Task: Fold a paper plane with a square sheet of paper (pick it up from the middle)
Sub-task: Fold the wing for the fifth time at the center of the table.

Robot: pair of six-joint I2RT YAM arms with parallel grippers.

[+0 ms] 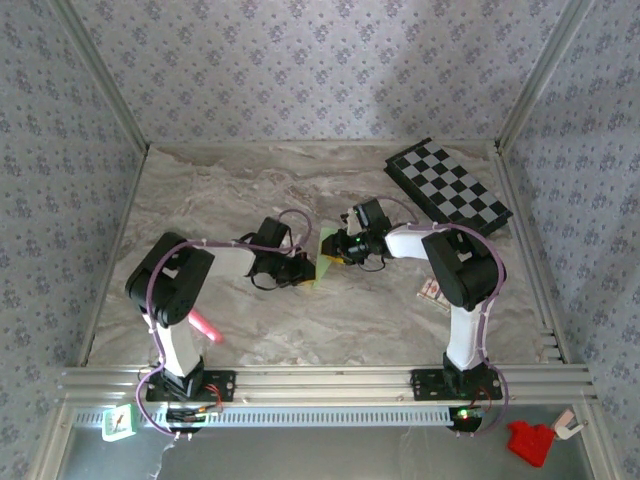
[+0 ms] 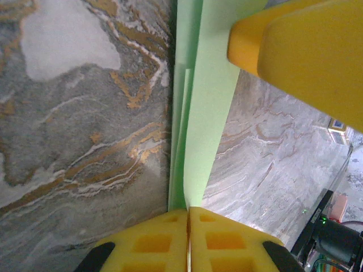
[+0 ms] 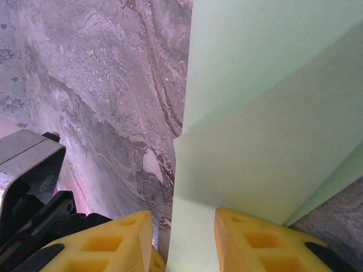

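Note:
The pale green square sheet of paper [image 1: 326,256] lies on the middle of the table, folded into several layers [image 2: 198,130]. Whether it has the shape of the paper plane I cannot tell. My left gripper [image 2: 188,211] is shut on one edge of it, its yellow pads pressed together with the paper coming out between them. From the opposite side my right gripper [image 3: 184,218] is part open, one finger over the paper [image 3: 266,113] and the other past its edge. One of its yellow fingers [image 2: 300,51] sits at the paper's far end. The two grippers [image 1: 308,268] [image 1: 338,248] nearly meet.
A black-and-grey chequered board [image 1: 448,185] lies at the back right. A pink marker [image 1: 205,326] lies beside the left arm's base. A small striped card [image 1: 432,292] lies by the right arm. Metal rails [image 1: 320,380] edge the near side.

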